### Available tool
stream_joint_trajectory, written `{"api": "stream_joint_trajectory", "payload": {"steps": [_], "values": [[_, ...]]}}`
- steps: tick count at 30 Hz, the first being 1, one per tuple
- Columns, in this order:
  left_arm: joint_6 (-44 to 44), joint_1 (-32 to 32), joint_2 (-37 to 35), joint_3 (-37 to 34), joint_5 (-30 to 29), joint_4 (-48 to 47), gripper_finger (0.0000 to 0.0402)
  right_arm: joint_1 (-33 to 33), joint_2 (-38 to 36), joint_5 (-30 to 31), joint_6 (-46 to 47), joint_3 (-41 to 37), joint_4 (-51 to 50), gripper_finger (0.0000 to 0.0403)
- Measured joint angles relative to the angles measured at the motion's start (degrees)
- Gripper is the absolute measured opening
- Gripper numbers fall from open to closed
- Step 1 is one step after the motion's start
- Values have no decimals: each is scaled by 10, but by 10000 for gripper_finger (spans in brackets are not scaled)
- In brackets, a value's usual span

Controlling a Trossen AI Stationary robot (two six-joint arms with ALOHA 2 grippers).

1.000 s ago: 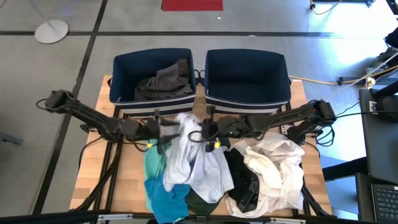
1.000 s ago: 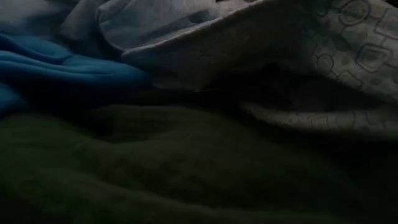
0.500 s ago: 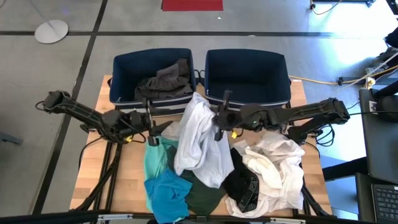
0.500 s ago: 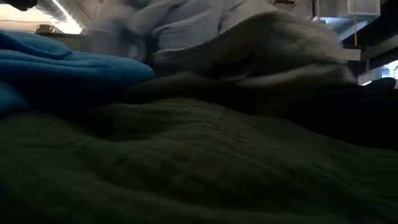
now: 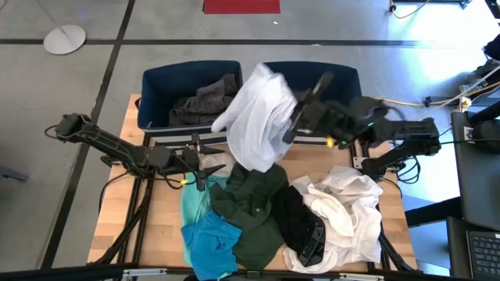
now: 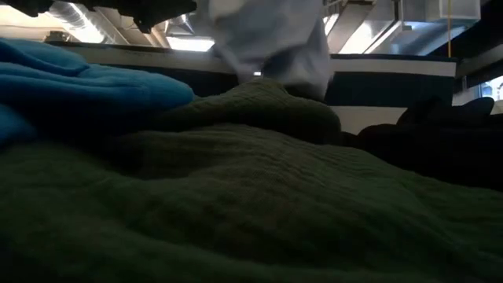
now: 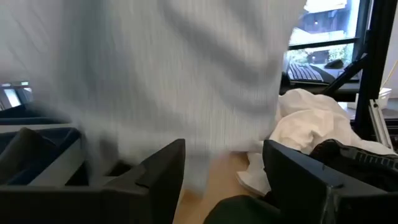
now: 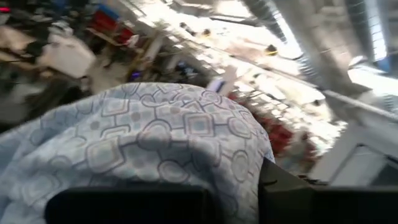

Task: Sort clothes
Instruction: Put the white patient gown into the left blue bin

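With the right gripper [image 5: 295, 119] clamping the white garment [image 5: 258, 117] aloft and the left gripper [image 5: 205, 160] open, we risk its hem snagging the bin [image 5: 308, 78] rim.

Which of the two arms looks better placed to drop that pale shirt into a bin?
The right gripper: it holds the pale shirt raised beside the empty bin. The left gripper is open and low.

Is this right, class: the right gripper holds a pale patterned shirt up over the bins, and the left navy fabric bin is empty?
Not quite. The right gripper does hold the pale patterned shirt up over the bins, but the left navy fabric bin is not empty: the high view shows a dark grey garment lying inside it.
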Motion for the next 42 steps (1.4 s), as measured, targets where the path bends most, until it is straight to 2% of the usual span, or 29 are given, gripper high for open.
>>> {"api": "stream_joint_trajectory", "payload": {"steps": [4, 11, 15, 19, 23, 31, 36, 42], "values": [[8, 5, 0, 0, 0, 11, 207, -28, 0, 7, -35, 51, 0, 32], [46, 36, -4, 0, 0, 45, 207, -110, 0, 2, -29, 93, 0, 33], [62, 46, -17, 0, -7, 47, 207, -151, 6, -75, -6, 93, 6, 33], [76, 48, -46, 0, -48, 50, 207, -199, 32, -163, 17, 93, 64, 33], [78, 48, -77, 0, -81, 37, 207, -242, 81, -236, 18, 93, 167, 33], [68, 48, -107, 0, -82, -29, 207, -290, 213, -373, 44, 96, 392, 33], [73, 48, -107, 0, -82, -51, 207, -300, 296, -396, 76, 129, 396, 33], [76, 47, -107, 0, -116, -65, 207, -308, 364, -387, 92, 146, 292, 33]]}}
